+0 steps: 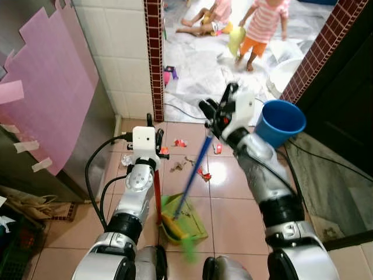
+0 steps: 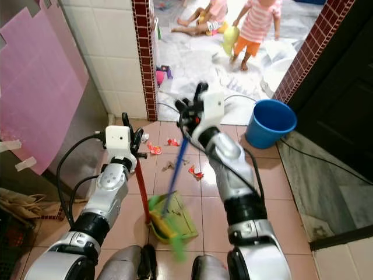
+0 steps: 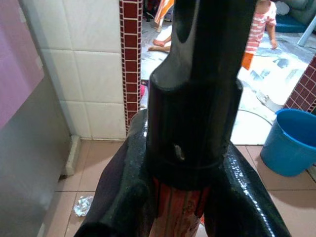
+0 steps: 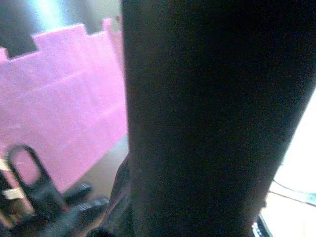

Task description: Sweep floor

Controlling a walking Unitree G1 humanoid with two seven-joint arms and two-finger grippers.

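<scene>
My left gripper (image 1: 154,129) is shut on the upright red handle (image 1: 157,195) of a green dustpan (image 1: 195,224) that rests on the tiled floor in front of my feet. In the left wrist view the red handle (image 3: 177,219) with its black cap sits between the fingers (image 3: 123,197). My right gripper (image 1: 214,116) is shut on the top of a blue broom handle (image 1: 195,169), which slants down to blurred green bristles (image 1: 187,248) at the dustpan. Red and white scraps (image 1: 204,174) and brown crumbs (image 1: 178,166) lie on the tiles beyond the pan.
A blue bucket (image 1: 281,121) stands at the right by the doorway. Left is a steel surface with pink paper (image 1: 46,81), and a crumpled foil ball (image 1: 125,160) lies near it. Cables (image 1: 326,156) cross the floor. Two people (image 1: 262,26) are in the far room.
</scene>
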